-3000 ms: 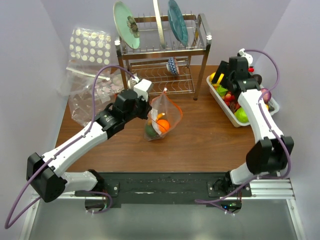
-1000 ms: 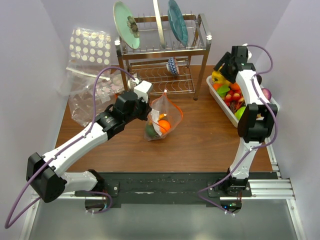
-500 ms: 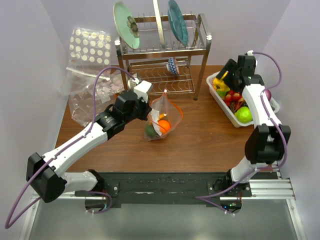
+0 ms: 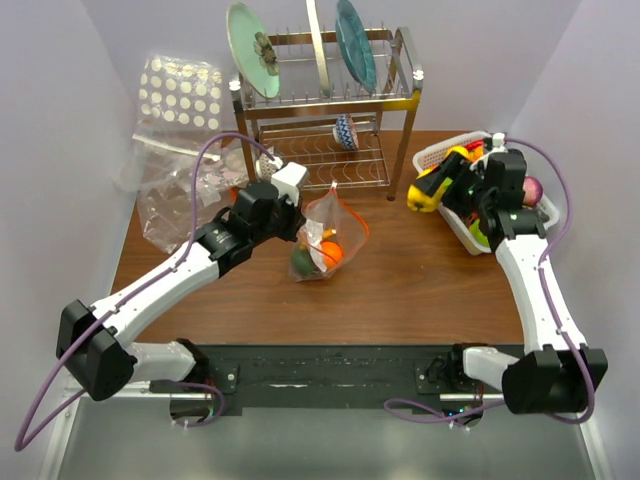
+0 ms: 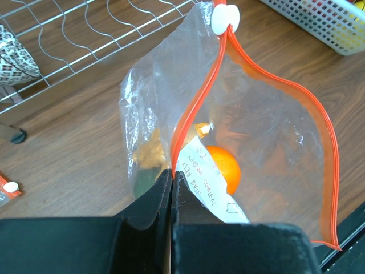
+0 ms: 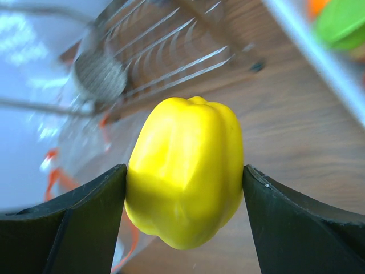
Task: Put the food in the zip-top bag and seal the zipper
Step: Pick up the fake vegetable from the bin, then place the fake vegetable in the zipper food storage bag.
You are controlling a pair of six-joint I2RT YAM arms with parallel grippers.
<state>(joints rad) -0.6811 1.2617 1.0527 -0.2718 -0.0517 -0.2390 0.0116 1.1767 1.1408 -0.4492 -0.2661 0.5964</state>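
Note:
The clear zip-top bag point(image 4: 325, 240) stands open on the table's middle, with an orange fruit point(image 4: 329, 252) and a dark green piece point(image 4: 301, 262) inside. Its orange-red zipper point(image 5: 197, 100) runs to a white slider point(image 5: 225, 15). My left gripper point(image 4: 297, 217) is shut on the bag's near rim point(image 5: 171, 171) beside the white label point(image 5: 208, 182). My right gripper point(image 4: 432, 188) is shut on a yellow toy pepper point(image 6: 185, 168) and holds it in the air left of the white basket point(image 4: 446, 215), right of the bag.
The white basket holds several more toy foods point(image 4: 480, 232). A metal dish rack point(image 4: 325, 100) with plates stands at the back. A dotted clear bag point(image 4: 180, 90) and other plastic pouches point(image 4: 185, 195) lie at the back left.
My right arm has lifted the yellow pepper out of the basket and swung left toward the bag. The left gripper and the bag have stayed put.

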